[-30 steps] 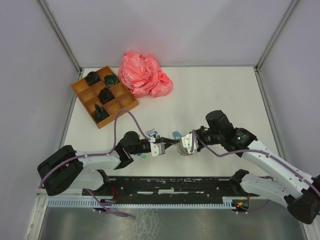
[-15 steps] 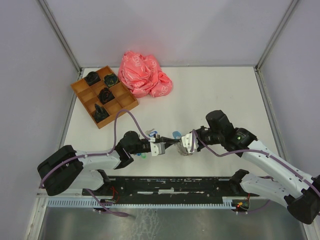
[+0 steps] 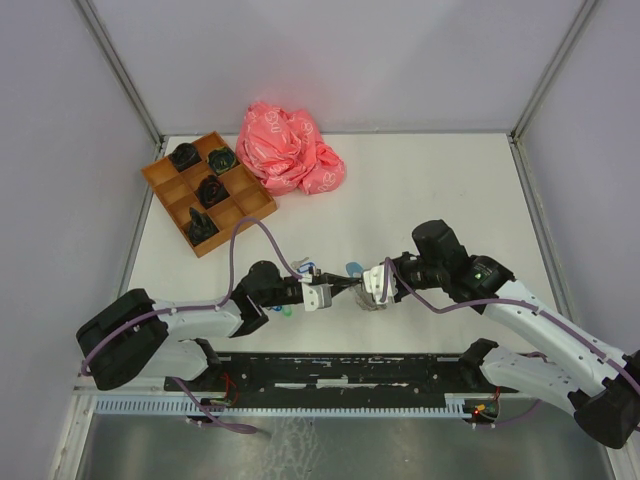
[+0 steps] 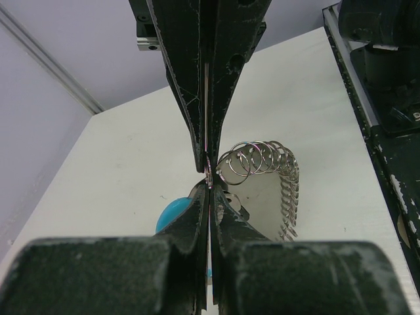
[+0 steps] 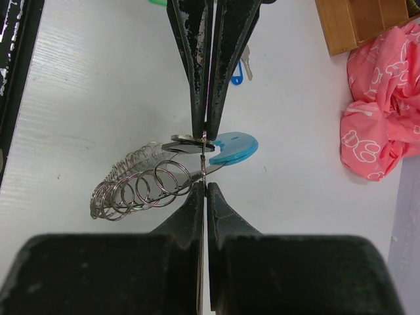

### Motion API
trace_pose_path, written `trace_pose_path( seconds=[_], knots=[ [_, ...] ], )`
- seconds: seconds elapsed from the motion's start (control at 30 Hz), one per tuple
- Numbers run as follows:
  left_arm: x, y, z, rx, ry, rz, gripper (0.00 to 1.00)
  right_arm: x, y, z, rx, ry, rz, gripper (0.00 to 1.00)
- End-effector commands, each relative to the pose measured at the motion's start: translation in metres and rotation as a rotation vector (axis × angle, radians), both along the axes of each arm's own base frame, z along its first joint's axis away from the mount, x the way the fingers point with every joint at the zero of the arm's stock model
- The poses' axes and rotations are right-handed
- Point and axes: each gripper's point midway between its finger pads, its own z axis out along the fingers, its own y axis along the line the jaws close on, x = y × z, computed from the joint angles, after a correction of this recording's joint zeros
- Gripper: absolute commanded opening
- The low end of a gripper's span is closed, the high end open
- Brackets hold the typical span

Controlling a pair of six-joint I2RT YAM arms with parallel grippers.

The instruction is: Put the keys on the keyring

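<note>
The keyring is a coil of silver wire with a light blue curved segment. It hangs well above the table between my two grippers. My left gripper and right gripper meet tip to tip. Both are shut on one thin ring, seen edge-on, at the blue end of the coil. A flat silver key piece lies against that ring. In the left wrist view my left gripper pinches under the right fingertips, with the coil behind. A blue-tagged key lies beyond.
A green tag lies by the left wrist. A wooden compartment tray with black objects stands at the back left. A crumpled pink bag lies beside it. A black rail runs along the near edge.
</note>
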Motion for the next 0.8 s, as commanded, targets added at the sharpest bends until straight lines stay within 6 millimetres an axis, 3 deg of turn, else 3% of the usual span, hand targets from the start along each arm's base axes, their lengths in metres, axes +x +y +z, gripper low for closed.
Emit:
trace_pose_path(
  seconds=[0.0,0.77],
  knots=[
    [-0.0016,-0.01,0.0229,-0.058,0.019,-0.02,0.03,-0.0002,0.0171,0.0343,0.118,-0.044,0.039,0.01],
    [0.0029,-0.0177,0.0208,-0.046,0.095,0.012,0.03,-0.0028,0.0196,0.0367,0.154,-0.026,0.034,0.01]
  ],
)
